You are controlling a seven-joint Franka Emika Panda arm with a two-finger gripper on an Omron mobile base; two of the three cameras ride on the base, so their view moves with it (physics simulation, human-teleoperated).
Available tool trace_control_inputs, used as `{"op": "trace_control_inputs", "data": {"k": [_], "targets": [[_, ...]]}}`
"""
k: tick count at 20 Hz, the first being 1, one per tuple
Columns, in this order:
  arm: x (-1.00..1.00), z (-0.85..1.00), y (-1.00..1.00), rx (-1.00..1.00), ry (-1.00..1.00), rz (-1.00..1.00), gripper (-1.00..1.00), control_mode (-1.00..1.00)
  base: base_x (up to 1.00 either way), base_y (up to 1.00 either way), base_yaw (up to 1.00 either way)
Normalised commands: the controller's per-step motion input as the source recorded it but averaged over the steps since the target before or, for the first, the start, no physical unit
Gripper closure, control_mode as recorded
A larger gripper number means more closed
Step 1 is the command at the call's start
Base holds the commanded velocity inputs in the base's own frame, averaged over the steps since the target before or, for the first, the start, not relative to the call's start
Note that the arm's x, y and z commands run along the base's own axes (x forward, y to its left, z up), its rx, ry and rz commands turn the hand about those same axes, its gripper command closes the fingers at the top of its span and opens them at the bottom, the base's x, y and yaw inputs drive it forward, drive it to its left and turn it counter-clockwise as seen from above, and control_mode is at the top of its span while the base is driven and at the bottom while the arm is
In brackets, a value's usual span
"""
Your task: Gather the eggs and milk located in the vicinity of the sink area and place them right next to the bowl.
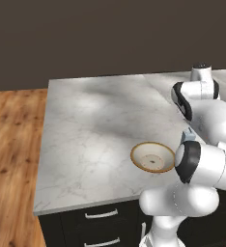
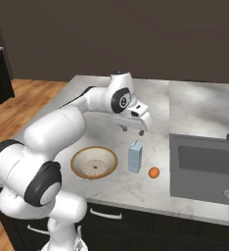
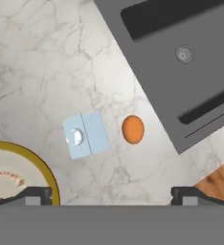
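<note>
The gripper [image 2: 131,128] hung above the marble bench [image 2: 194,110] in the middle of the right base view, its jaws spread wide and holding nothing. In the hand view the two dark fingertips [image 3: 36,195] stood far apart at the lower left and lower right of the frame.

The milk [image 2: 134,157] stood upright on the bench directly below the gripper, just right of the bowl [image 2: 94,163] in the right base view. In the hand view the milk [image 3: 85,135] appeared from above at centre left, close to the bowl [image 3: 46,167] rim at the lower left but apart from it.

One orange-brown egg [image 2: 154,172] lay on the bench just right of the milk, between the carton and the sink [image 2: 204,169]. In the hand view the egg [image 3: 132,129] sat at centre, near the carton without touching it, with the sink [image 3: 181,76] filling the upper right.

In the left base view the bowl [image 1: 152,157] rested at centre right near the bench [image 1: 95,130] front edge, partly beside the white arm [image 1: 206,164]. Drawer fronts [image 1: 101,213] showed below the edge.
</note>
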Motion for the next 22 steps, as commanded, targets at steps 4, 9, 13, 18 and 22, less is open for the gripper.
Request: {"op": "trace_control_inputs", "data": {"k": [4,9,13,18,22], "targets": [[0.15,-0.08,-0.10,0.17,-0.02,0.00,-1.00,-1.00,0.00,0.00,0.00],[0.19,-0.19,0.00,0.07,-0.01,0.05,-1.00,-1.00,0.00,0.00,0.00],[0.34,-0.38,0.00,0.00,0.00,0.09,-1.00,-1.00,0.00,0.00,0.00],[0.13,-0.28,0.00,0.02,0.00,0.09,-1.00,-1.00,0.00,0.00,0.00],[-0.16,-0.17,0.00,0.05,0.01,0.07,-1.00,-1.00,0.00,0.00,0.00]]}}
